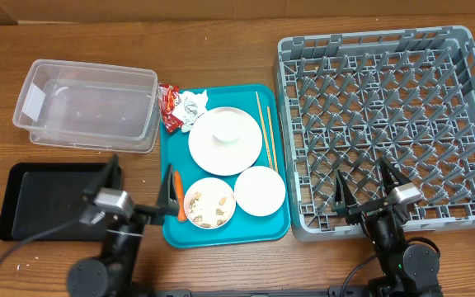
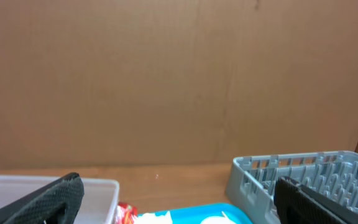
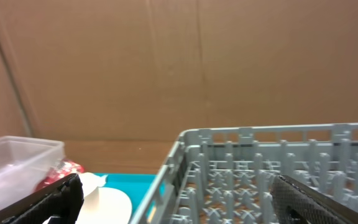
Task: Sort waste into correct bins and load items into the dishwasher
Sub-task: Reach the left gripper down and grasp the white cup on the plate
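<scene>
On the teal tray [image 1: 180, 157] lie a red wrapper [image 1: 169, 107], crumpled white paper [image 1: 192, 106], a carrot piece [image 1: 179, 200], a bowl of beige scraps [image 1: 210, 203], a large plate [image 1: 225, 140] with a bowl on it, a small white dish [image 1: 260, 190] and chopsticks [image 1: 265, 130]. The grey dishwasher rack [image 1: 386, 99] stands to the right. A clear tub [image 1: 85, 103] and a black tray [image 1: 48, 198] sit on the left. My left gripper [image 1: 143, 163] hangs open between the black tray and the teal tray. Over the rack's near edge, my right gripper [image 1: 359, 167] is open too.
The left wrist view shows the red wrapper [image 2: 126, 214], the tub's corner [image 2: 98, 190] and the rack [image 2: 303, 174] under a cardboard wall. In the right wrist view the rack [image 3: 260, 162] fills the foreground, with the tub [image 3: 17, 162] at far left.
</scene>
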Controlling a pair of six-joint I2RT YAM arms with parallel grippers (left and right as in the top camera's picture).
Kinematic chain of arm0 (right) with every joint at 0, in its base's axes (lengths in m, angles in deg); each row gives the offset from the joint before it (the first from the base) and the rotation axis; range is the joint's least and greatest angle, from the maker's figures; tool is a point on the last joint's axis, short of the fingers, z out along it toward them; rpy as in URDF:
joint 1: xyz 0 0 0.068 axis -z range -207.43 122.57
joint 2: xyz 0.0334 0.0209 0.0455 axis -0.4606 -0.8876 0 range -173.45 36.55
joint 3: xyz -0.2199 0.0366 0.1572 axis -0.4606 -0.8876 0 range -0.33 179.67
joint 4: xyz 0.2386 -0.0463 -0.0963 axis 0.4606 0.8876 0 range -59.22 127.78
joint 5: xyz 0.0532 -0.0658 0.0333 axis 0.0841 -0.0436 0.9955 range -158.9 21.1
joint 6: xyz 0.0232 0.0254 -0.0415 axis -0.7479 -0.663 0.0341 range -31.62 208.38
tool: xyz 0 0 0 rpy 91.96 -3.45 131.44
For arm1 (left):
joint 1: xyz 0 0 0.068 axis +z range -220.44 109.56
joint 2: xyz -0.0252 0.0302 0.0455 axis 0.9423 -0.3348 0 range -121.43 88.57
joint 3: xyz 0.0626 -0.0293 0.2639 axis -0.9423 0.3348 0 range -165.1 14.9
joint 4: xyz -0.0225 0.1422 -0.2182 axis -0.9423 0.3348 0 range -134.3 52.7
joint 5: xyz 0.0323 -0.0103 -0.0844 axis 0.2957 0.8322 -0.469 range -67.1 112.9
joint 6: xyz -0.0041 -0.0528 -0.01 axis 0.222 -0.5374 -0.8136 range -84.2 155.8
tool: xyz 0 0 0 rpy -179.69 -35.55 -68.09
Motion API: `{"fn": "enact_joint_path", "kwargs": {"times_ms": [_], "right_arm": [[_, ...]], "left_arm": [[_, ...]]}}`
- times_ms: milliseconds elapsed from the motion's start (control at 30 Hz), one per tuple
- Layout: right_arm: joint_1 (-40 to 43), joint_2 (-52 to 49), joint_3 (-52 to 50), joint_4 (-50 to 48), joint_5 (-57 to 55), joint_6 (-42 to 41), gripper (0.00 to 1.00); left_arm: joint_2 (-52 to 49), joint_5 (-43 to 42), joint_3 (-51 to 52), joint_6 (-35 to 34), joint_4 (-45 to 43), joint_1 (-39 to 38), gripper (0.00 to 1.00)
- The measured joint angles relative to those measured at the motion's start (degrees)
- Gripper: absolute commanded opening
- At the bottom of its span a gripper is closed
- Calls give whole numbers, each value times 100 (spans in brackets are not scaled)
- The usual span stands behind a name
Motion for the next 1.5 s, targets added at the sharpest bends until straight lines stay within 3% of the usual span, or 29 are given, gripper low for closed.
{"fn": "enact_joint_path", "kwargs": {"times_ms": [167, 333, 467, 633, 833, 1000, 1233, 1400, 1500], "right_arm": [[0, -125, 612, 859, 179, -380, 100], [0, -883, 2122, 2721, 232, -811, 100], [0, -1919, 3331, 4103, 256, -992, 100], [0, -3097, 4594, 4765, 455, -1102, 100], [0, -3432, 5099, 4782, 1239, -1196, 100], [0, -3486, 5099, 4802, 1263, -1526, 100], [0, -3932, 5101, 5056, 1141, -1810, 100], [0, -4435, 5101, 5156, 1137, -1858, 100], [0, -4664, 5101, 5189, 1137, -1862, 100]], "left_arm": [[-1891, -74, -2382, 105, 1937, 0, 100], [-3895, -472, -4610, 109, 4009, 0, 100], [-5106, -1012, -5768, 105, 4937, 0, 100], [-5991, -1873, -6161, 98, 4948, 0, 100], [-6708, -2094, -6186, 87, 4750, 0, 100], [-7565, -1886, -6214, 31, 4780, 0, 84], [-8872, -1692, -6216, -133, 4559, -85, 80], [-9313, -1056, -6216, -162, 4343, -450, 81], [-9455, -844, -6216, -173, 4087, -651, 72]]}}
